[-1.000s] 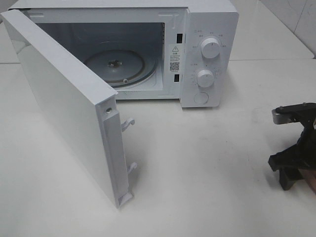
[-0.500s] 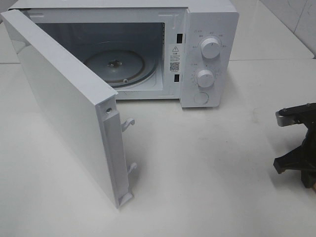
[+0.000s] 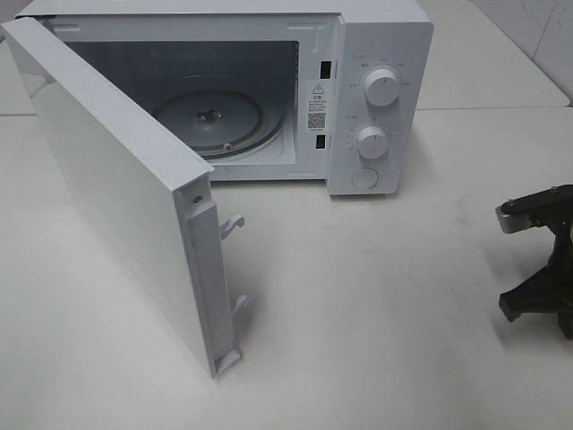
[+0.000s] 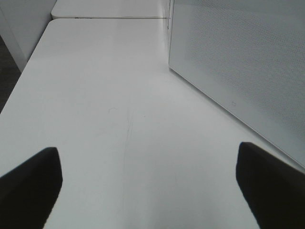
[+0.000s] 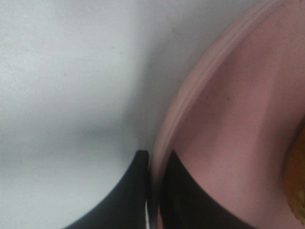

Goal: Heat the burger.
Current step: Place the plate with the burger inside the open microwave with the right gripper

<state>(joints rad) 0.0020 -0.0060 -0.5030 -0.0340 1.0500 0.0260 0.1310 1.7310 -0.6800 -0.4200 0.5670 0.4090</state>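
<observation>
Right jaws are pinching the pink plate point(image 5: 224, 119) by its rim, left jaws gaping empty; I'd be lifting level, keeping the burger point(image 5: 298, 186) from sliding.

One microwave point(image 3: 376, 36), two knobs point(image 3: 382, 87) point(image 3: 372, 141), one pink plate point(image 5: 224, 119), one burger point(image 5: 298, 186).

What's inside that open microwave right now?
Only the round glass turntable shows inside the microwave; no food sits on it. The open door covers the cavity's front left corner, so that part cannot be seen.
</observation>
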